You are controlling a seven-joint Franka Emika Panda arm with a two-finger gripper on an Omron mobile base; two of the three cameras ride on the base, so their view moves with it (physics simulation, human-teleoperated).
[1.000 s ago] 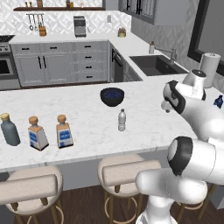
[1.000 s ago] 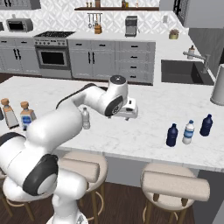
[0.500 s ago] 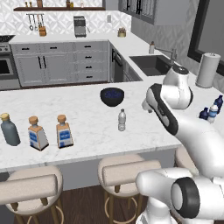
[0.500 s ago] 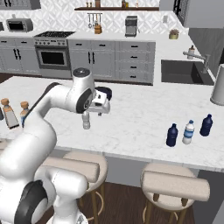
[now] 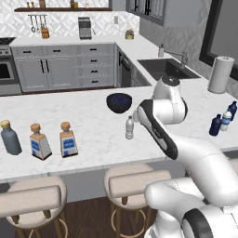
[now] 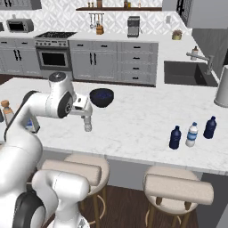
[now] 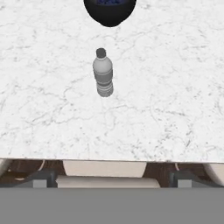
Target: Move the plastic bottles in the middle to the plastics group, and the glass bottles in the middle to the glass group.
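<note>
Gripper (image 6: 87, 119) jaws stand spread wide with nothing between them, hanging above the small clear bottle (image 5: 129, 128) that stands upright on the marble counter (image 5: 93, 135), just in front of the dark bowl (image 5: 119, 102). Bent sharply at the elbow, the white arm reaches left over the counter. Three slim bottles (image 6: 191, 133) cluster far right, three corked and capped bottles (image 5: 39, 141) far left.

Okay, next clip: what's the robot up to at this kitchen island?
The arm is over the small clear bottle standing alone mid-counter in front of the dark bowl. The gripper is open above it and holds nothing. Three slim bottles stand grouped at the counter's right end. At the left end stand a grey-blue bottle and two cork-stoppered bottles.
</note>
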